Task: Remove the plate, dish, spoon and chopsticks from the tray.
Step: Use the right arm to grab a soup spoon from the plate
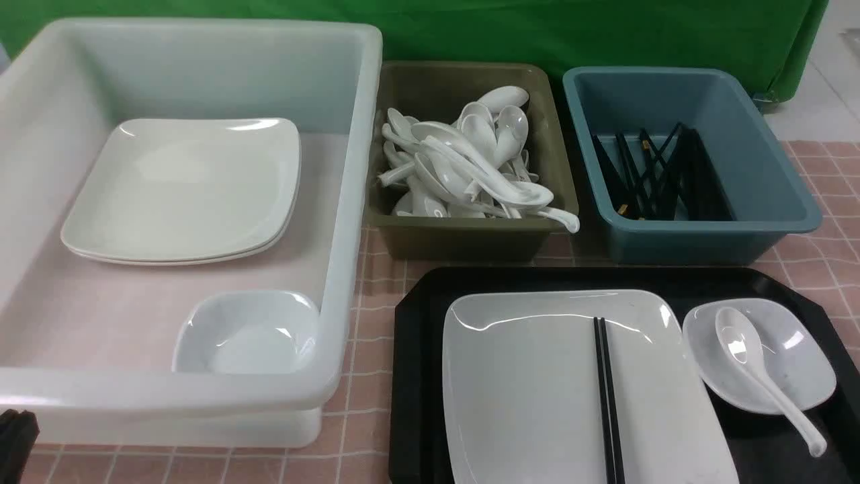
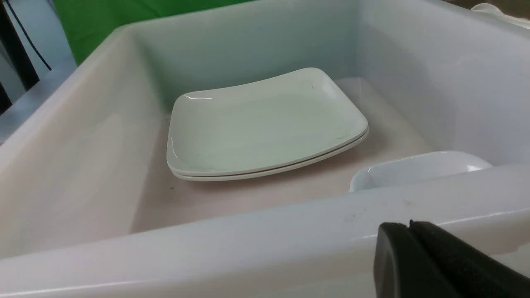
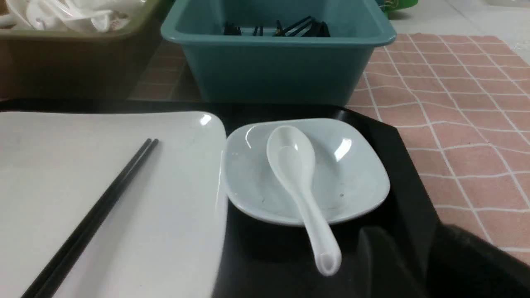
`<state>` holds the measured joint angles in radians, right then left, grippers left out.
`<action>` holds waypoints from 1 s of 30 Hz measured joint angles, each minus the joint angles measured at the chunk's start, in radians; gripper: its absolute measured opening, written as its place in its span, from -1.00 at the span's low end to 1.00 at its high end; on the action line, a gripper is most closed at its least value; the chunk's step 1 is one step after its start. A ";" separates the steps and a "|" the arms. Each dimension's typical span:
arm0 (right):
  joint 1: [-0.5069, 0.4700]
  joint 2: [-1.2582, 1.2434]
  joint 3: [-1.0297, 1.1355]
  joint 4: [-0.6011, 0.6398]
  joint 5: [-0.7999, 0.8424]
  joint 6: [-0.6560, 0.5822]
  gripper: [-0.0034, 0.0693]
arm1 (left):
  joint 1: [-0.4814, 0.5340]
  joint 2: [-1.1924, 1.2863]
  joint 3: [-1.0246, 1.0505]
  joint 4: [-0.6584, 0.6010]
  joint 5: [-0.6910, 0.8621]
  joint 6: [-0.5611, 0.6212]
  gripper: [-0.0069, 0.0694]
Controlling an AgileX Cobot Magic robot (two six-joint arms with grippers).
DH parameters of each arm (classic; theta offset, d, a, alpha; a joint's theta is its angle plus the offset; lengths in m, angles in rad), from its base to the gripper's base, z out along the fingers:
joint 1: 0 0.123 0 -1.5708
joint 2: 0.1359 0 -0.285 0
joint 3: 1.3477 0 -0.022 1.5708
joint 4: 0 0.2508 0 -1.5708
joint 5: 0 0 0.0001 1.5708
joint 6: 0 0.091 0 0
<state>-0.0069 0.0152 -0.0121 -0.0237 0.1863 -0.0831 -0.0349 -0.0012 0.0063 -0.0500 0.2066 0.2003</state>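
The black tray (image 1: 423, 376) lies at the front right. On it rests the large white plate (image 1: 537, 383) (image 3: 83, 174), and the black chopsticks (image 1: 607, 396) (image 3: 95, 215) lie side by side across that plate. To the plate's right sits the small dish (image 1: 793, 363) (image 3: 356, 178). The spoon (image 1: 752, 363) (image 3: 296, 174) lies in it with its handle over the near rim. My right gripper (image 3: 408, 229) hovers near the tray's right rim (image 3: 410, 165), open and empty, close to the spoon handle. My left gripper (image 2: 410, 225) (image 1: 15, 437) is shut and empty in front of the white bin.
The big white bin (image 1: 342, 202) at left holds two stacked plates (image 1: 181, 188) and a small dish (image 1: 248, 333). Behind the tray stand an olive bin (image 1: 470, 238) full of spoons and a blue bin (image 1: 705, 235) holding chopsticks. A pink checked cloth (image 1: 820, 255) covers the table.
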 joint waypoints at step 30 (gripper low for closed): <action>0.000 0.000 0.000 0.000 0.000 0.000 -0.23 | 0.000 0.000 0.000 -0.369 -0.422 -0.052 -0.76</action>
<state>-0.0069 0.0152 -0.0121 -0.0237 0.1863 -0.0831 -0.0349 -0.0012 0.0063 -0.4189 -0.2152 0.1482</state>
